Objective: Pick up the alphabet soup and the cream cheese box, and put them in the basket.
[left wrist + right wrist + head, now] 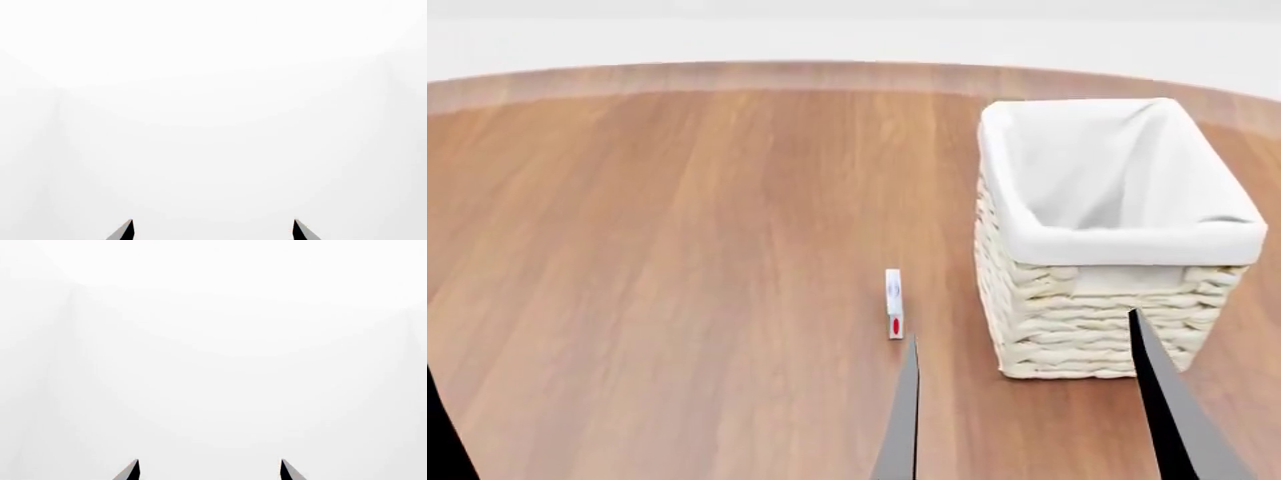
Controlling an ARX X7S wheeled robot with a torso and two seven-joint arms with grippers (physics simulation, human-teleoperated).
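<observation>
Cream cheese box (894, 303) on edge on table (667, 250), at 9 o'clock of basket (1121, 240). Soup can nowhere visible. Right gripper (1028, 400) fingers spread, empty; left gripper (213, 231) likewise. Bring your right fingers down straddling box's thin faces; pinch gently, it could tip.

The basket (1094, 320) is woven in cream, lined with white cloth. The cream cheese box (894, 303) is white with a red dot. The counter (667, 250) is brown wood.

Wooden table (667, 250) bears the basket (1094, 330) and the cream cheese box (894, 303) (standing on edge).
</observation>
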